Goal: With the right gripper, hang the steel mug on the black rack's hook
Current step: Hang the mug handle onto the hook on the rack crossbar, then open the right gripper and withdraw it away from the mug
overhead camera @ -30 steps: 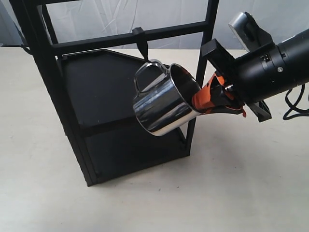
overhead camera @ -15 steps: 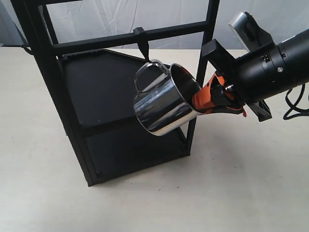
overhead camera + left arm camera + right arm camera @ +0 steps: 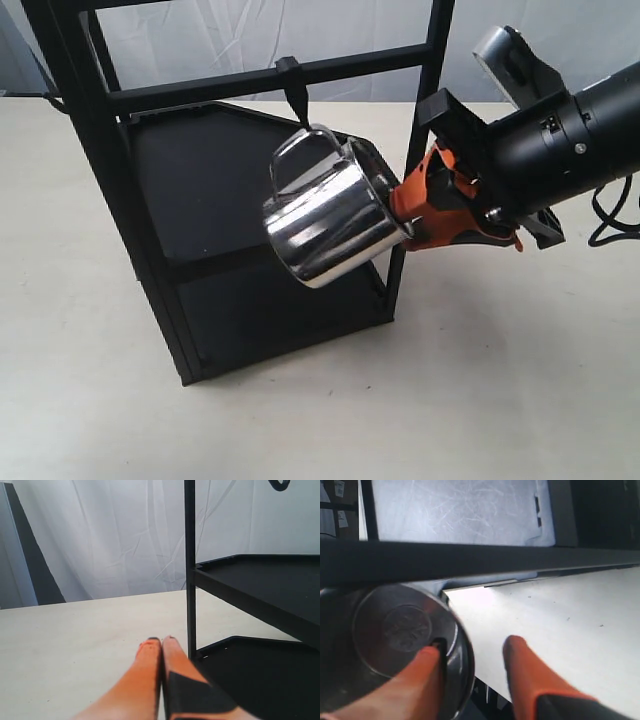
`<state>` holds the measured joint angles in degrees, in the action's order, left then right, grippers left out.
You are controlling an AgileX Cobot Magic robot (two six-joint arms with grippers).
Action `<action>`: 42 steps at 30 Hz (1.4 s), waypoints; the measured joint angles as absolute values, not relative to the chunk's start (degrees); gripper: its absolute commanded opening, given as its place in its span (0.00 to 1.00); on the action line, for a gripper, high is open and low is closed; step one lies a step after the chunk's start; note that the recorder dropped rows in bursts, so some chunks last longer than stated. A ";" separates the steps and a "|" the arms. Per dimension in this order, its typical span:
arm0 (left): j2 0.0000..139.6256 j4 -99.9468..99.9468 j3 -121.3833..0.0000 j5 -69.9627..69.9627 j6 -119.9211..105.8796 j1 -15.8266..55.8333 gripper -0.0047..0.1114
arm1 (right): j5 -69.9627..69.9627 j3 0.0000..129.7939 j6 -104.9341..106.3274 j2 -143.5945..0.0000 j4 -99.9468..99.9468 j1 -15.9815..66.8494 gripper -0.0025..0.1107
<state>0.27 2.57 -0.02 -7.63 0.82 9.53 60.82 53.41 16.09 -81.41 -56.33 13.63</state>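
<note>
The steel mug hangs tilted in front of the black rack, mouth toward my right gripper. The top of its handle loop meets the tip of the hook under the crossbar; whether the hook carries it is unclear. The right gripper is open. In the right wrist view one finger reaches inside the mug and the other finger stands clear outside its wall. My left gripper is shut and empty, well above the table beside a rack post.
The rack's two flat shelves lie behind and below the mug. Its right upright runs close to the right gripper's bracket. White cloth backs the scene, and the pale tabletop spreads around the rack.
The right gripper's fingers have spread apart, letting go of the mug's wall. The mug has swung a little left and down, its handle now up against the hook.
</note>
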 measured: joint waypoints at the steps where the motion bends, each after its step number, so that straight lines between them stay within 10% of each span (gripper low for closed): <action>1: 0.27 2.57 -0.02 -7.63 0.82 9.53 0.05 | 60.97 53.41 16.09 -81.41 -56.22 13.63 0.57; 23: 0.27 2.57 -0.02 -7.63 0.82 9.53 0.05 | 56.93 53.41 5.43 -63.88 -34.29 13.63 0.56; 33: 0.27 2.57 -0.02 -7.63 0.82 9.53 0.05 | 56.18 53.41 1.81 -47.81 -28.44 13.63 0.02; 42: 0.27 2.57 -0.02 -7.63 0.82 9.53 0.05 | 56.02 53.41 1.69 -42.25 -28.40 13.63 0.01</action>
<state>0.27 2.57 -0.02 -7.63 0.82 9.53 56.02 53.41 1.69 -42.25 -28.40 13.63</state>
